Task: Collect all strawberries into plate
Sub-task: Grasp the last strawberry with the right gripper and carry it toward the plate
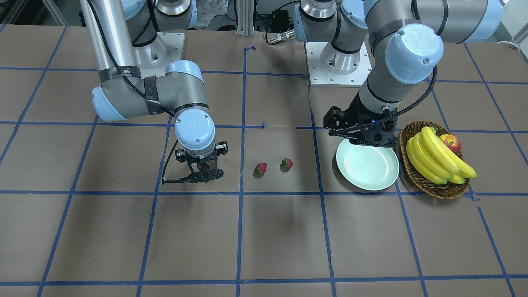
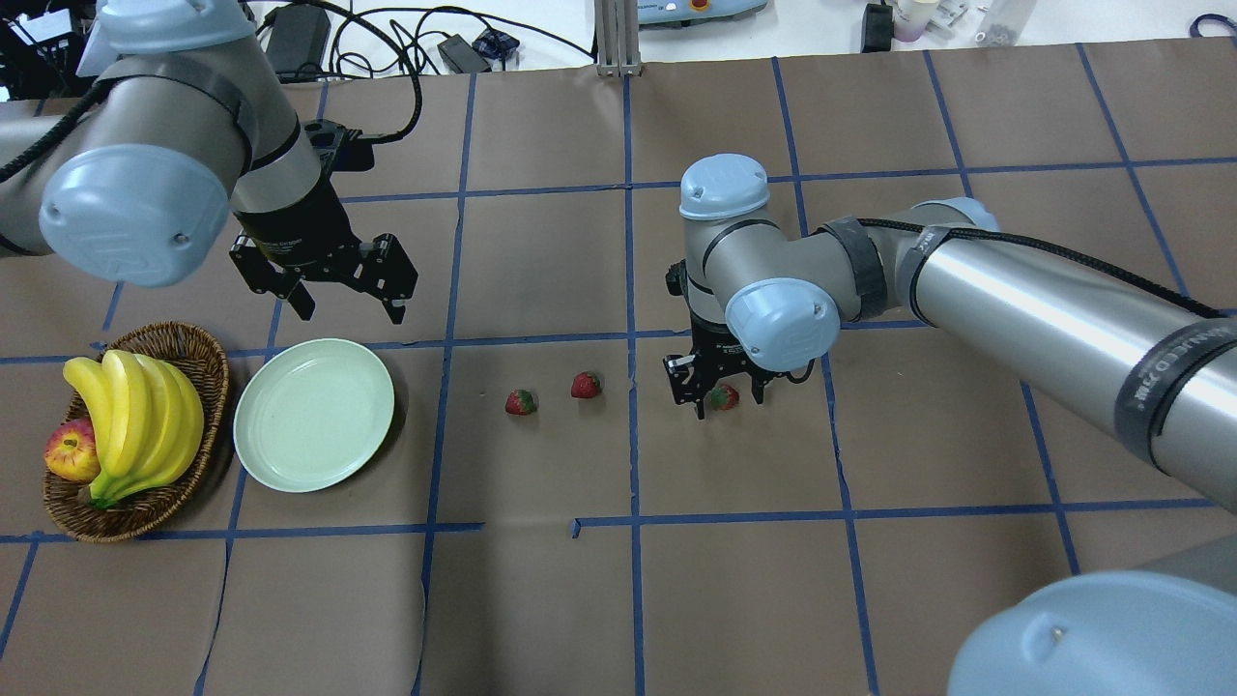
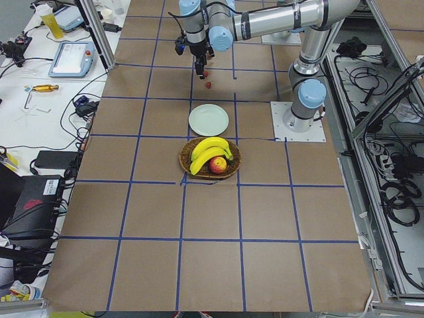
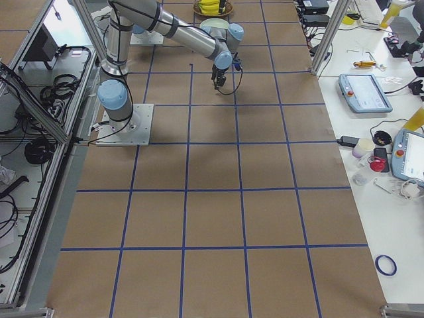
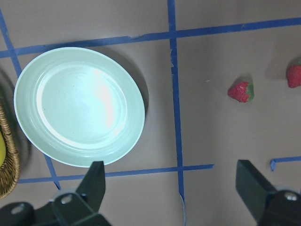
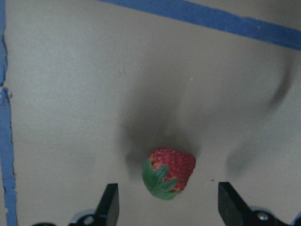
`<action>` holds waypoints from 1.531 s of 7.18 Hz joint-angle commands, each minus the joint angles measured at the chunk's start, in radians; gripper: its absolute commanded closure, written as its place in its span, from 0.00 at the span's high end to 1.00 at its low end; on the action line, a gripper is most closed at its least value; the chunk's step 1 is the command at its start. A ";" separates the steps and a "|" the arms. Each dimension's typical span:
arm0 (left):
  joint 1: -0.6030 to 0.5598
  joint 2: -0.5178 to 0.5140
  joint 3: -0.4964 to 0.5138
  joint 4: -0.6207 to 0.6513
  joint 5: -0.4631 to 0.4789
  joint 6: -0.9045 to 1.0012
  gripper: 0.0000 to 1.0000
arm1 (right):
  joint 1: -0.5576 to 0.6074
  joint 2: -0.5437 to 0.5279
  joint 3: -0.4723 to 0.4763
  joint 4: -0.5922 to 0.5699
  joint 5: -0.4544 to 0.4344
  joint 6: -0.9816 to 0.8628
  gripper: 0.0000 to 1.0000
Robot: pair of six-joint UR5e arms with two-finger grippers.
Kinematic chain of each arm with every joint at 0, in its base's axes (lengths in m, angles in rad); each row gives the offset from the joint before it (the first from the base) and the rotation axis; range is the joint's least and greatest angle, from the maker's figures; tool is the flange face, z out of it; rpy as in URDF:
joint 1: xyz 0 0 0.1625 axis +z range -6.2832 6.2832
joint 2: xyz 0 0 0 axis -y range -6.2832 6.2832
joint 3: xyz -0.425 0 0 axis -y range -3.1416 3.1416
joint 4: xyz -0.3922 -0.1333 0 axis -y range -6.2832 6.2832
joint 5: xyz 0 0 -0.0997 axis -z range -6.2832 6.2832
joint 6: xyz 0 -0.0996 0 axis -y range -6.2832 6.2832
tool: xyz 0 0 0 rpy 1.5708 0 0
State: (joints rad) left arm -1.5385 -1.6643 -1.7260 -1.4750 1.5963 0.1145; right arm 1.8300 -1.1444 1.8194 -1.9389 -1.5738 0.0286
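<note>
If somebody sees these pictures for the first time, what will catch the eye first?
Probably the right gripper, open around one strawberry on the table. Then the yellow bananas and apple in the wicker basket on the robot's left, beside the empty mint-green plate, where the left gripper hovers open. Two more strawberries lie between.
</note>
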 commanded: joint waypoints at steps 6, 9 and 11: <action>0.001 0.002 0.003 0.001 0.004 0.001 1.00 | 0.000 0.006 -0.023 -0.002 -0.041 -0.076 0.00; 0.001 0.003 0.006 0.001 0.004 0.001 1.00 | 0.000 -0.011 -0.109 0.014 -0.049 -0.075 0.00; 0.003 0.006 0.008 0.016 0.005 -0.001 1.00 | 0.015 -0.003 -0.191 0.011 0.041 -0.065 0.00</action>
State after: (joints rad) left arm -1.5360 -1.6594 -1.7190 -1.4691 1.6009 0.1146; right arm 1.8364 -1.1522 1.6768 -1.9283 -1.5736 -0.0395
